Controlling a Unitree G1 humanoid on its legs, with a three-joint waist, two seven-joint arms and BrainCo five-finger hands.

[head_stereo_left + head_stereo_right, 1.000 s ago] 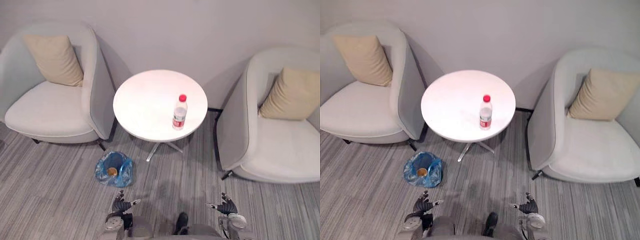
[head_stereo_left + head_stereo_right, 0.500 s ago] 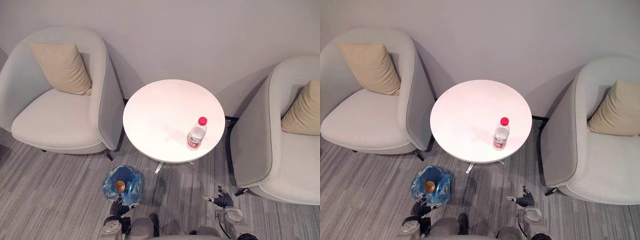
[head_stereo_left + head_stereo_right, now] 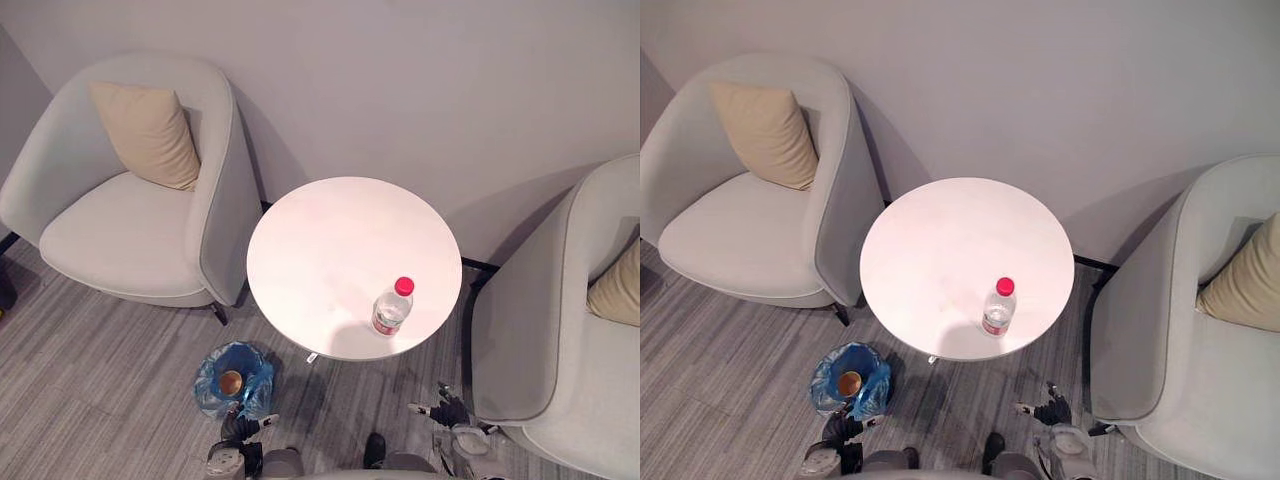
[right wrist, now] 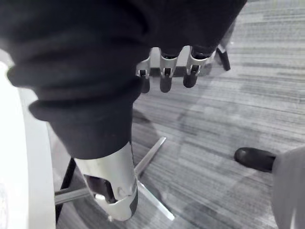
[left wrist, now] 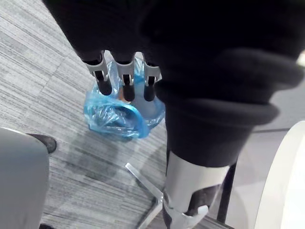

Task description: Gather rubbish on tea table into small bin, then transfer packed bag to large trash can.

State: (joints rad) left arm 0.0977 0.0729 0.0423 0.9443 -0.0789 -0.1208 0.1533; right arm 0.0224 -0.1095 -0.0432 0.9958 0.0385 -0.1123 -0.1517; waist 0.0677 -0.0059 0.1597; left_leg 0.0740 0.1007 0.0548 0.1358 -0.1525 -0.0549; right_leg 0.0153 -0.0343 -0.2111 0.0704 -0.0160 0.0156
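Observation:
A clear plastic bottle [image 3: 391, 308] with a red cap stands upright near the front right edge of the round white tea table [image 3: 330, 250]. On the floor left of the table's foot sits the small bin [image 3: 233, 380], lined with a blue bag, with a brown item inside. My left hand [image 3: 238, 428] hangs low just in front of the bin; its fingers [image 5: 125, 86] are straight and hold nothing, with the blue bag [image 5: 119, 114] past them. My right hand [image 3: 447, 412] hangs low at the table's front right, fingers [image 4: 164, 76] relaxed and empty, above the table's metal foot [image 4: 147, 162].
A grey armchair [image 3: 130, 220] with a beige cushion [image 3: 148, 132] stands left of the table. A second armchair [image 3: 560, 340] with a cushion [image 3: 618, 292] stands close on the right. A plain wall runs behind. Grey striped carpet [image 3: 100, 400] covers the floor.
The whole picture has shifted, so the camera has moved; the table and bin now lie closer under me. Bottle and bin stay in place. Both hands stay low and empty.

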